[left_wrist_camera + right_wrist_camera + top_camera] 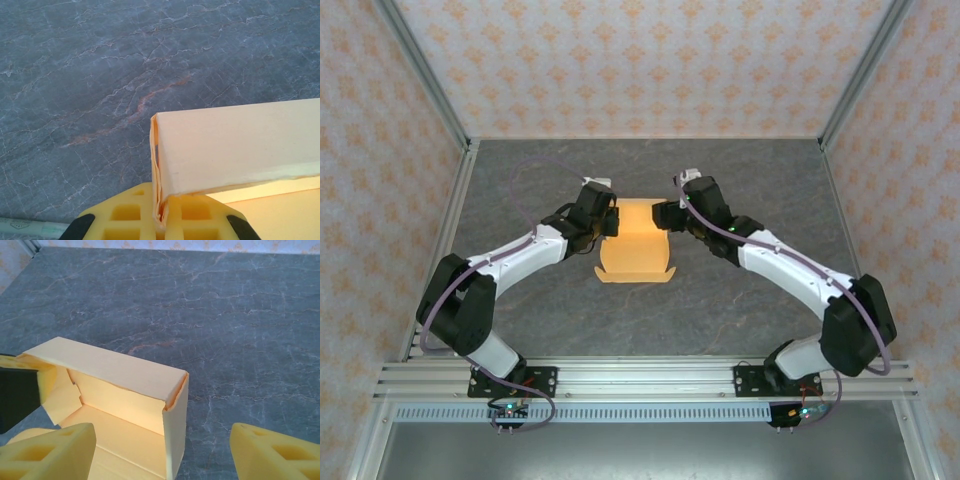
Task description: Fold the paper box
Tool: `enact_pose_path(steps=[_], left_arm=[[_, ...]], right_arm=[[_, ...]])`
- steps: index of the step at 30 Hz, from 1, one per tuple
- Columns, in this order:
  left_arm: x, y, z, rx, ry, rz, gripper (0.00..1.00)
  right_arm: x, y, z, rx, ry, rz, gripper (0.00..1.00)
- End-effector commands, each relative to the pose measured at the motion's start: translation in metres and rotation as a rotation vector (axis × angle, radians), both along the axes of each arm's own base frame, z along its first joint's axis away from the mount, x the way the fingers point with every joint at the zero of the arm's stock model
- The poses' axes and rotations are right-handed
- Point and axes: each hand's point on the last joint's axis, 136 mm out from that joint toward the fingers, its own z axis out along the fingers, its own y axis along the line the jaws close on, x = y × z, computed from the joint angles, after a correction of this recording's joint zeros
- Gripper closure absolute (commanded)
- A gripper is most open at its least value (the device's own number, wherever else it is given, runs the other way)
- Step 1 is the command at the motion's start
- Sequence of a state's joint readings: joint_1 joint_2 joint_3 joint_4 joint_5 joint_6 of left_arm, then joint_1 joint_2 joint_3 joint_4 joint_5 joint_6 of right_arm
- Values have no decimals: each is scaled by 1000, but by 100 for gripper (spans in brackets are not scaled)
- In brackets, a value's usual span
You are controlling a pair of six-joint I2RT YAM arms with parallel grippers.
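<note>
Orange-yellow thin-card paper box (636, 240), half-erected above the centre of the grey veined tabletop (740, 300): left gripper (161, 220) pinches its end wall, apparently to steady it, while right gripper (165, 452), spread wide, straddles the opposite corner, ready to fold.

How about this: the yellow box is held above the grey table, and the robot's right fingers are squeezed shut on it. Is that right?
Not quite. The right gripper is wide open, not squeezed shut; the right wrist view shows its fingers far apart, either side of a corner of the paper box. The box is indeed held above the grey table.
</note>
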State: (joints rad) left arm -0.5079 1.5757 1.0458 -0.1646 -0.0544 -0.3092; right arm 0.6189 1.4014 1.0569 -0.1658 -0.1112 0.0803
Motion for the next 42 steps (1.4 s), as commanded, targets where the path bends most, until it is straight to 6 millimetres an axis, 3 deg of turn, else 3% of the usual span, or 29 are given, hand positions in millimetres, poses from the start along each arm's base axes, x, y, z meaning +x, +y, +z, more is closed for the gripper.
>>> enact_pose_path(steps=[1,6,12,14,18,20,26,37,42], left_arm=[[1,-1,3,-2,-24,-41,100],[-1,-8,8,-4,-63,-107,100],[-3,-11,-2,46,8,-146,100],[-7,-15,-6,27,27,-171,100],[-13,-23,-10,19,30,-236,100],[-13,-22,-11,28,3,-242,100],[-6,-20,-7,57,-105,-237,100],[1,-23,-44,197,39,-244,100],[7,-17,-49,246,50,-192,100]], right_arm=[[-9,-11,7,-48,-9,44,29],[0,-37,15,-41,-5,-23,29],[8,-68,14,-104,17,-137,29],[6,-64,11,-96,38,-100,29],[-4,-32,6,0,100,57,29],[-5,-26,3,26,115,81,29],[2,-26,-3,6,136,60,30],[14,-43,-14,-79,161,-43,32],[14,-45,-24,-95,179,-52,32]])
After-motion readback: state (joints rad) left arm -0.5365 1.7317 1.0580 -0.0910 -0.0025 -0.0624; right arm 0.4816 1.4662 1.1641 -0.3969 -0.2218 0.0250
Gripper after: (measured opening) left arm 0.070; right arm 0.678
